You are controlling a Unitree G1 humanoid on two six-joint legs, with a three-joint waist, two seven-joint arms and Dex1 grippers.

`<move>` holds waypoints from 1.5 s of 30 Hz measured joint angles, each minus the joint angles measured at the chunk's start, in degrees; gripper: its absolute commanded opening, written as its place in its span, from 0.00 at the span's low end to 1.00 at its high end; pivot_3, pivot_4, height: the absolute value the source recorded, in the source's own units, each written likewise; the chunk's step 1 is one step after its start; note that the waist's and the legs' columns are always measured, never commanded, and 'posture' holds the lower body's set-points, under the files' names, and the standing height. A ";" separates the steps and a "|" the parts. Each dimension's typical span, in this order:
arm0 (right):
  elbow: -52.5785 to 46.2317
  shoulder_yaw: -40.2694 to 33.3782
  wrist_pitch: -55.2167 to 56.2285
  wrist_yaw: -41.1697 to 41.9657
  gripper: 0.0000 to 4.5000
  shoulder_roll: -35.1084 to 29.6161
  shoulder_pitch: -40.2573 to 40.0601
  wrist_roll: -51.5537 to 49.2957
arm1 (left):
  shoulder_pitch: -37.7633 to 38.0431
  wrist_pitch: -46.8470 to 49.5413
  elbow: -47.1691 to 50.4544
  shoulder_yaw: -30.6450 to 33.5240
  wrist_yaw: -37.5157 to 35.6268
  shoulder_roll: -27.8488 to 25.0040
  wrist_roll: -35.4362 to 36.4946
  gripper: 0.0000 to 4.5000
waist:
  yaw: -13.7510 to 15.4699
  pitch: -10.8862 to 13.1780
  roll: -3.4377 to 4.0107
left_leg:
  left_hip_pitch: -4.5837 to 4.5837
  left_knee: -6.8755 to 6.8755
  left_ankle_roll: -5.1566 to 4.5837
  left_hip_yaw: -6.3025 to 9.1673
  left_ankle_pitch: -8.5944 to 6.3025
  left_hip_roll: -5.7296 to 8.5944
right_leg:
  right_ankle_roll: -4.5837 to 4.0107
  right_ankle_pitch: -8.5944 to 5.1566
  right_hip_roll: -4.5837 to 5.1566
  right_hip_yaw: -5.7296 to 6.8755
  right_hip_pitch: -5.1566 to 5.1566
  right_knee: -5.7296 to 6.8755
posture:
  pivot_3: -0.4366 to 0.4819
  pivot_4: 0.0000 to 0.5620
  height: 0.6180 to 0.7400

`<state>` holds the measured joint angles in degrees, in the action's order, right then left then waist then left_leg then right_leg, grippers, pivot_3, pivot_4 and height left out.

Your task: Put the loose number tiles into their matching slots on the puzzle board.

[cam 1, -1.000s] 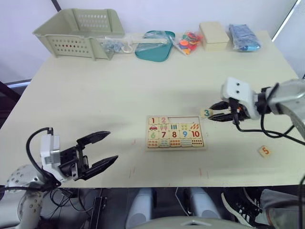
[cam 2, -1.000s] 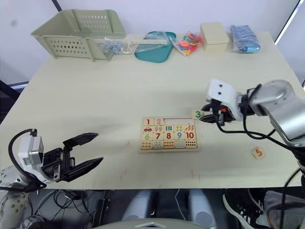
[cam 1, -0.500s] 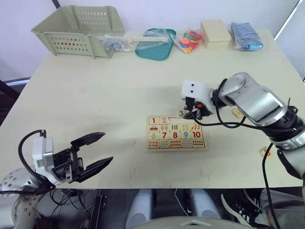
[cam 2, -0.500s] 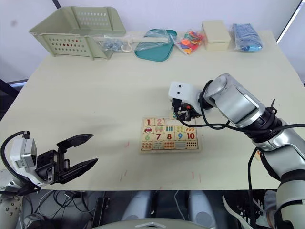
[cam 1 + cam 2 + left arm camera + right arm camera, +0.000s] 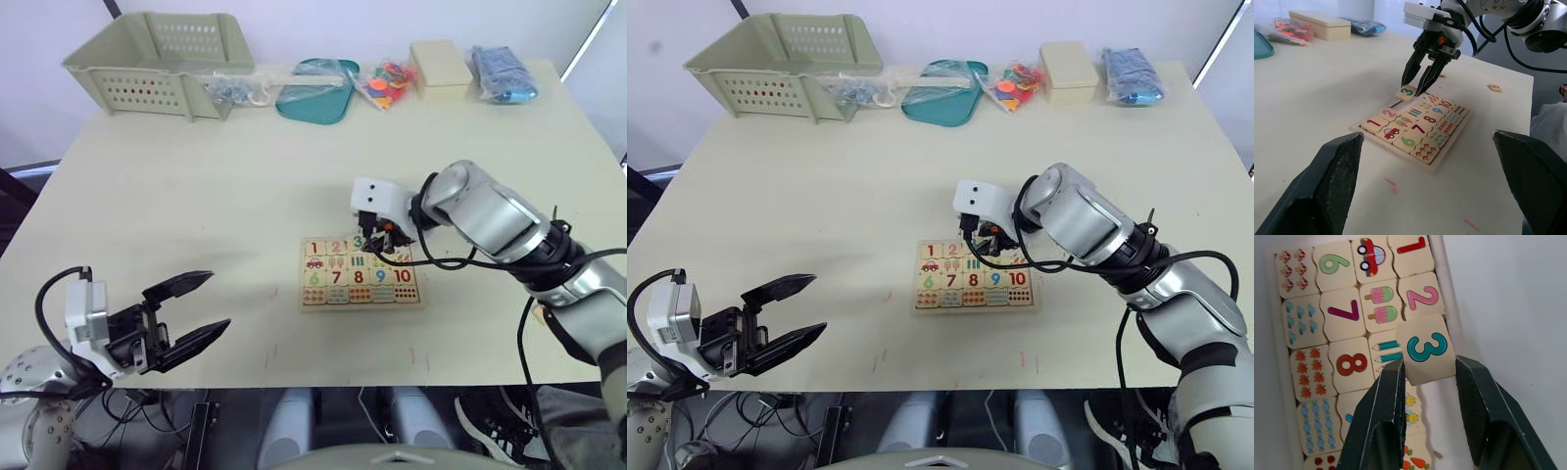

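The puzzle board (image 5: 361,305) lies near the table's front middle, with tiles 1 (image 5: 314,248) and 2 (image 5: 337,247) seated in its far row. My right gripper (image 5: 375,242) is shut on the loose tile 3 (image 5: 1425,348) and holds it slightly tilted at the board's far edge, beside the 2 (image 5: 1422,296). Whether the tile touches the tray I cannot tell. Another loose tile, the 5 (image 5: 1494,87), lies on the table right of the board. My left gripper (image 5: 219,300) hangs open and empty over the table's front left part.
Along the far edge stand a green basket (image 5: 157,59), a teal tray (image 5: 313,90), a bag of coloured pieces (image 5: 389,83), a cream box (image 5: 438,69) and a blue bag (image 5: 500,73). Bare tabletop lies between them and the board.
My right gripper has carried tile 3 leftward from the table right of the board to the board's far row, beside the 2. The left gripper has stayed about where it was.
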<state>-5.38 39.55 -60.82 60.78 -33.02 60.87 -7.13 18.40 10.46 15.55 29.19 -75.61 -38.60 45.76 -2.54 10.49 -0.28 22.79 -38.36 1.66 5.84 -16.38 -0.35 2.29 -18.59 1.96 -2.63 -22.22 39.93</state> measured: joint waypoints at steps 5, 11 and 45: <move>1.99 0.48 -0.10 -0.03 0.22 0.35 0.00 0.35 | -0.12 0.10 0.00 0.07 0.49 -0.02 0.00 1.00 | 0.02 0.00 0.00 | 0.00 0.00 0.00 0.00 0.00 0.01 | 0.00 0.00 0.00 0.00 0.00 0.00 | 0.48 0.27 1.00; 3.48 0.67 -0.09 -0.18 0.22 0.78 0.00 1.19 | -0.14 0.29 0.00 0.07 0.89 -0.02 0.00 1.00 | 0.00 0.00 0.00 | 0.00 0.00 0.01 0.00 0.00 0.01 | 0.00 0.00 0.00 0.01 0.00 0.00 | 0.48 0.27 1.00; 6.42 2.35 2.48 0.22 0.22 3.13 0.00 4.81 | 1.08 0.37 1.26 0.07 2.05 0.66 0.13 1.00 | 0.00 0.00 0.00 | 0.00 0.00 0.03 0.01 0.02 0.01 | 0.00 0.00 0.01 0.01 -0.01 0.01 | 0.48 0.27 1.00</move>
<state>1.04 41.91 -58.34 61.00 -29.89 60.87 -2.32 19.48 10.82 16.81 29.27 -73.55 -37.94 45.90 -2.54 10.48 -0.28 22.79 -38.36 1.69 5.85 -16.37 -0.34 2.28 -18.58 1.96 -2.62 -22.23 39.93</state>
